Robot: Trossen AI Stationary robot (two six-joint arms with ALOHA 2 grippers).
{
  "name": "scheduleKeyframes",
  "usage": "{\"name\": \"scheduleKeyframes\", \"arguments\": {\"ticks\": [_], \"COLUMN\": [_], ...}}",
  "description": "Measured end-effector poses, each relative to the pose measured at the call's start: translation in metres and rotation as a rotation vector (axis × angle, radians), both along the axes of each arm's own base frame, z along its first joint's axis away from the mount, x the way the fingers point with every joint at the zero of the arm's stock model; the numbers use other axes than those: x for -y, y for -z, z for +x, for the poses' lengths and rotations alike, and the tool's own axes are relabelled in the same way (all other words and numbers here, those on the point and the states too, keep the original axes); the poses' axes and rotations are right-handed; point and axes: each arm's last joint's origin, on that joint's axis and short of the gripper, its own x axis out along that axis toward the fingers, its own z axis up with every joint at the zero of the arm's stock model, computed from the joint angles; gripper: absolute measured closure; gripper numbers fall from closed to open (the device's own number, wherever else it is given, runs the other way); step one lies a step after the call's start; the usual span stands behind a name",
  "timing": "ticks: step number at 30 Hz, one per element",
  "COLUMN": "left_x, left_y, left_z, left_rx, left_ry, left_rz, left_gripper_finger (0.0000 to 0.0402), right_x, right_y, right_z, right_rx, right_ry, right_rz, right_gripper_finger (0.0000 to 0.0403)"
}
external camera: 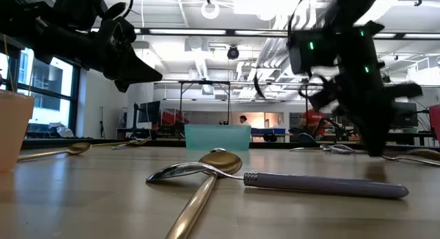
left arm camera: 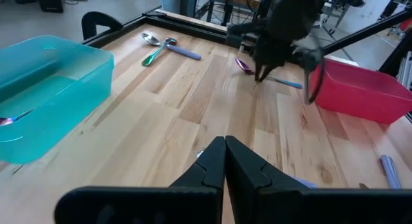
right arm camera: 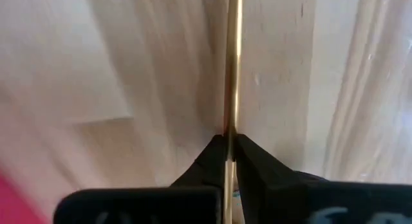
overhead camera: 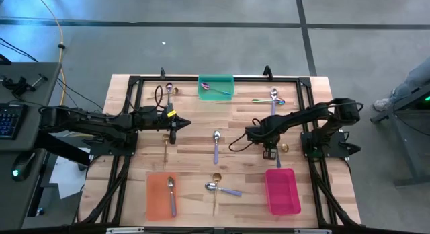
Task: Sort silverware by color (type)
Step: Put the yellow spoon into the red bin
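My right gripper (overhead camera: 271, 153) is at the table's right, just beyond the empty pink tray (overhead camera: 282, 191), shut on a gold spoon (right arm camera: 233, 69). My left gripper (overhead camera: 187, 123) hovers shut over the table's left middle and holds nothing. Loose spoons lie flat on the wood: a gold one (overhead camera: 164, 145), a lavender-handled one (overhead camera: 216, 148), and a crossed gold and lavender pair (overhead camera: 218, 188). More lie near the far edge (overhead camera: 169, 90) (overhead camera: 274, 97). An iridescent spoon (overhead camera: 216, 91) lies in the green tray, a lavender-handled spoon (overhead camera: 172, 193) in the orange tray. My right gripper pinches the gold spoon's thin handle (right arm camera: 232, 114) between its two fingertips (right arm camera: 215, 153), coming from above and pointing down. The handle runs straight out ahead from between the fingers. I cannot tell whether the spoon is off the wood.
The green tray (overhead camera: 216, 79) stands at the far middle, the orange tray (overhead camera: 156, 193) near left, the pink tray near right. A black frame (overhead camera: 134, 86) borders the tabletop. A lavender-handled spoon lies between the two grippers. People show far off in the room behind the table.
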Motion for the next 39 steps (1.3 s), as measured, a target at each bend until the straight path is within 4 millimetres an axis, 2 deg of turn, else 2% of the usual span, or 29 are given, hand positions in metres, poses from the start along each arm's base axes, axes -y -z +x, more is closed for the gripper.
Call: {"name": "scheduleKeyframes", "arguments": {"ticks": [5,12,15,18,21,24,27,33,39], "left_x": [0.000,0.000,0.000,0.000,0.000,0.000,0.000,0.000,0.000], "left_y": [0.000,0.000,0.000,0.000,0.001,0.001,0.001,0.001,0.001], "left_z": [0.000,0.000,0.000,0.000,0.000,0.000,0.000,0.000,0.000], "left_rx": [-0.003,-0.002,-0.001,-0.001,-0.004,-0.006,-0.006,-0.006,-0.004], "left_ry": [0.000,-0.001,-0.003,-0.003,-0.003,-0.003,-0.003,-0.003,-0.007], "left_rz": [-0.001,-0.002,-0.010,-0.010,-0.010,-0.010,-0.010,-0.010,-0.022], "left_gripper_finger": [0.0401,0.0401,0.0401,0.0401,0.0401,0.0401,0.0401,0.0401,0.0401], "right_x": [-0.002,-0.014,-0.033,-0.065,-0.099,-0.129,-0.148,-0.151,-0.147], "right_y": [-0.032,-0.099,-0.125,-0.136,-0.132,-0.115,-0.095,-0.062,-0.035], "right_z": [0.001,0.004,0.005,0.001,-0.006,-0.012,-0.020,-0.040,-0.043], "right_rx": [0.030,0.039,0.050,0.023,-0.020,-0.019,-0.011,-0.059,-0.039], "right_ry": [0.120,0.383,0.499,0.579,0.671,0.771,0.863,0.966,0.964], "right_rz": [0.048,0.166,0.261,0.316,0.334,0.361,0.367,0.249,0.287], "right_gripper_finger": [0.0402,0.0402,0.0402,0.0402,0.0402,0.0403,0.0403,0.0403,0.0403]}}
